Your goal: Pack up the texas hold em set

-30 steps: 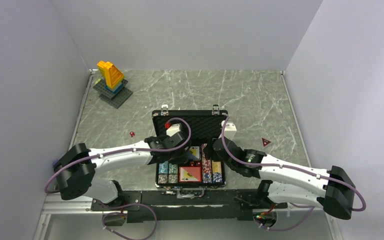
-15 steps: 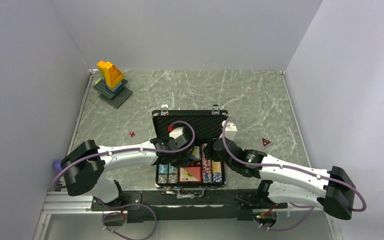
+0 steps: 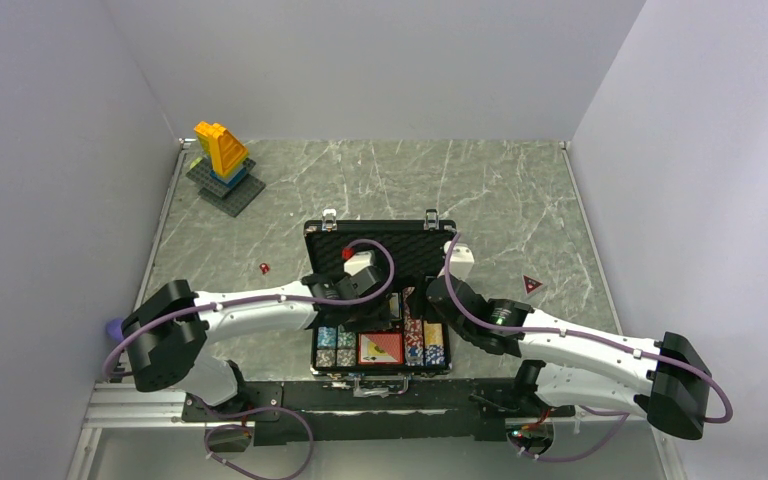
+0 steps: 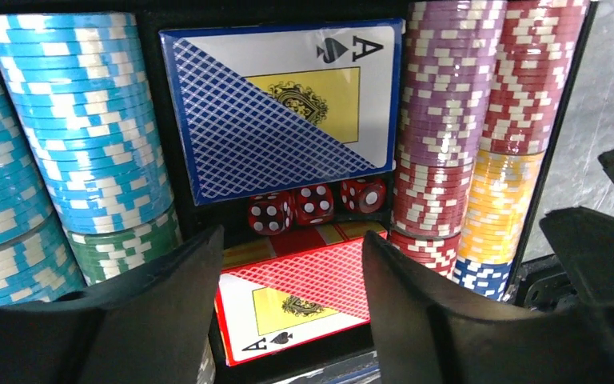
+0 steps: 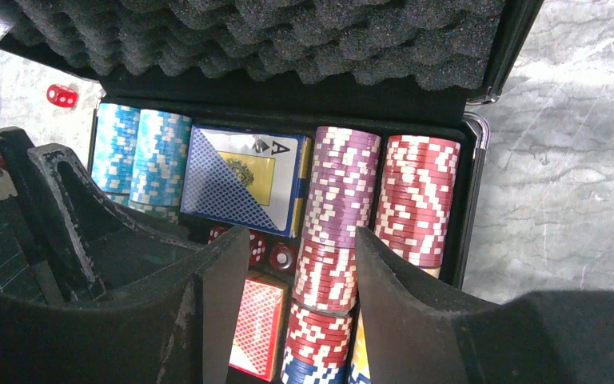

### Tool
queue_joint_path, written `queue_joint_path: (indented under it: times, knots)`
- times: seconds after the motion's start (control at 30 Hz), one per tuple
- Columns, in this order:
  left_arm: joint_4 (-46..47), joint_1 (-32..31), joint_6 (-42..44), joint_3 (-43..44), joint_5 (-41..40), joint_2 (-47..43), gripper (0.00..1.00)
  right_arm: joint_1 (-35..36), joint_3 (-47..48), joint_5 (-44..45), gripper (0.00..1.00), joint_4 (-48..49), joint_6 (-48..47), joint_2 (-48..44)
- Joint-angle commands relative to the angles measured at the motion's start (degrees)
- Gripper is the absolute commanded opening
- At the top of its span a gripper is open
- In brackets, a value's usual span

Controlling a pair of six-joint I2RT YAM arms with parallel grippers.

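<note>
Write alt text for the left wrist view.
The left gripper, open and empty, hovers over the case. A blue card deck, three red dice and a red card deck fill the middle, with light blue chips left and purple, red and yellow chips right.

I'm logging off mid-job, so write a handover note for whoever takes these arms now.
Left claw: open, empty, above the three dice in the case.
Right claw: open, empty, above the chips.
Done: chips, blue deck and red deck seated in the open case.
Left: stray die on the table left of the case, likely goes in; then shut the lid.
</note>
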Motion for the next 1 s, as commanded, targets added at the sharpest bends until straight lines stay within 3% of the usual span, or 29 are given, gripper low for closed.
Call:
queue_joint_path:
  times: [0.0,0.13,0.3,0.63,0.97]
  knots:
    - [0.33,-0.93,4.41,2.08,-1.98,-2.42,0.71,-0.22,0.65,0.73,0.56,0.45,0.39,-0.29]
    - [-0.98,-1.04,9.52,0.64,-4.9,-6.64,0.83,-0.18,0.76,0.46,0.56,0.97,-0.43,-0.84]
    - [-1.58,-0.81,17.22,-3.56,-6.81,-14.88,0.88,-0.11,0.59,-0.83,0.55,2.93,-0.95,-1.36]
    - [-8.09,9.68,27.17,-9.22,1.06,-26.91,0.77,4.67,0.85,-2.31,0.52,9.61,1.4,2.58]
    - [-15.61,23.73,35.49,-9.83,6.89,-40.99,0.76,9.85,5.94,-4.82,0.51,14.97,2.49,15.0]
